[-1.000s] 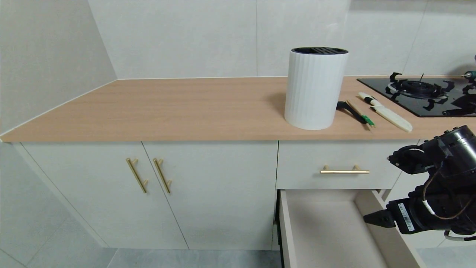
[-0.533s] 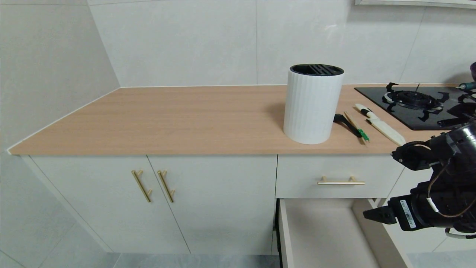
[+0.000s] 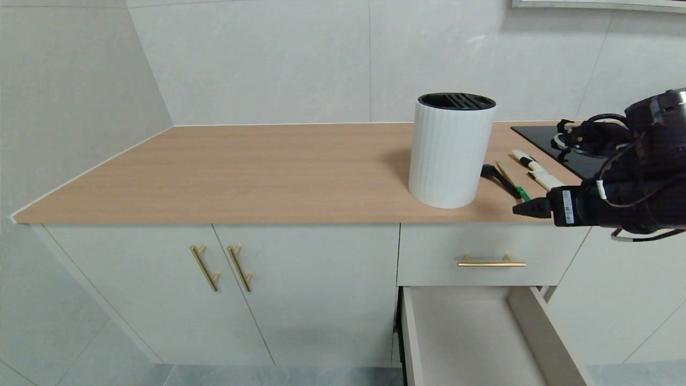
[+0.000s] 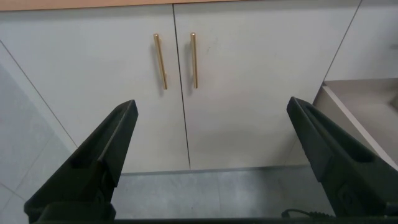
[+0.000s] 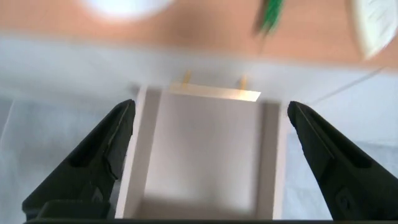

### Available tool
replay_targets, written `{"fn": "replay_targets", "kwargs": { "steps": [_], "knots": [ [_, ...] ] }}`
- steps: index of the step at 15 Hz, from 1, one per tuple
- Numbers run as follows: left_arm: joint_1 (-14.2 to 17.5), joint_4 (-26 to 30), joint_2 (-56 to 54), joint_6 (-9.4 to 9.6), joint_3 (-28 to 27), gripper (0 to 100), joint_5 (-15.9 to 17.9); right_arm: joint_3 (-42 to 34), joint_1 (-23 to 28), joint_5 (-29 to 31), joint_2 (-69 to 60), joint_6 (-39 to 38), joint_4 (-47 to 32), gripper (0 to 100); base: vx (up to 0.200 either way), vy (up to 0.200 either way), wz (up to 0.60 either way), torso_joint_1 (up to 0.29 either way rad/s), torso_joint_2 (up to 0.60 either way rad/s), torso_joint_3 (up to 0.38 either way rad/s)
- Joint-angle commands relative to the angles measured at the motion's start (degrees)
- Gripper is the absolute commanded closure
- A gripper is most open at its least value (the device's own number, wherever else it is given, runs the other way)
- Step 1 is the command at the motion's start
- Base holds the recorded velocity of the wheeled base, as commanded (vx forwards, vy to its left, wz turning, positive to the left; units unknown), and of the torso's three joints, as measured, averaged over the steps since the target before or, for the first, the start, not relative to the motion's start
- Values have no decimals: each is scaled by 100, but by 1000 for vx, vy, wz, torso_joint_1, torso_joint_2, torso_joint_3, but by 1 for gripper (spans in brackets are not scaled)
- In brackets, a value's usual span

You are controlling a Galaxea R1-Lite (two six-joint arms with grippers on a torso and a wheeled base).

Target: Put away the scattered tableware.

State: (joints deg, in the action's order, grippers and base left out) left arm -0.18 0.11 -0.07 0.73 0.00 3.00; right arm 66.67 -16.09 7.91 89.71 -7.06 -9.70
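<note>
The right tool (image 3: 528, 208) hangs at the front edge of the pale wooden tabletop (image 3: 268, 171), its two black fingers (image 5: 106, 162) spread wide apart and holding nothing. Its tip lies just in front of the green-tipped wooden chopsticks (image 3: 513, 181); directly beneath it is the open white drawer (image 3: 410, 343), pulled out under a shut drawer with a gold bar handle (image 3: 491, 262). The scattered tableware lies together on the tabletop, to the right of the tall white ribbed cylindrical holder with a black slotted top (image 3: 451, 153). The black-handled utensil (image 3: 496, 175) is nearest the holder, its far end hidden behind the holder's base. The chopsticks lie just beside it, and whether the two touch cannot be told. The white knife with a cream blade (image 3: 536, 170) lies farther right, its blade partly covered by the right arm. Beyond the knife, the corner of a black glass gas hob (image 3: 541, 140) is set into the tabletop. The left tool (image 4: 211, 104) is low in front of the cabinet, fingers (image 4: 106, 155) likewise wide apart and empty, facing the two white cabinet doors with a pair of upright gold bar handles (image 4: 177, 61) above the grey floor (image 4: 205, 190).
</note>
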Motion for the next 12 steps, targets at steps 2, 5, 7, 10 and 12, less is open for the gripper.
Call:
{"fn": "replay_targets", "kwargs": {
  "steps": [2, 5, 7, 10, 12],
  "knots": [
    [1, -2, 7, 6, 0, 0, -1, 443, 326, 167, 1005, 11, 425, 0, 0, 0, 0, 0, 0, 0],
    [1, -2, 7, 6, 0, 0, -1, 364, 440, 211, 1303, -15, 1146, 0, 0, 0, 0, 0, 0, 0],
    [1, -2, 7, 6, 0, 0, -1, 355, 458, 281, 1470, -24, 1427, 0, 0, 0, 0, 0, 0, 0],
    [1, -2, 7, 6, 0, 0, -1, 364, 546, 492, 1664, -24, 1744, 0, 0, 0, 0, 0, 0, 0],
    [1, 7, 7, 6, 0, 0, -1, 373, 598, 510, 1769, -15, 1858, 0, 0, 0, 0, 0, 0, 0]
  ]
}}
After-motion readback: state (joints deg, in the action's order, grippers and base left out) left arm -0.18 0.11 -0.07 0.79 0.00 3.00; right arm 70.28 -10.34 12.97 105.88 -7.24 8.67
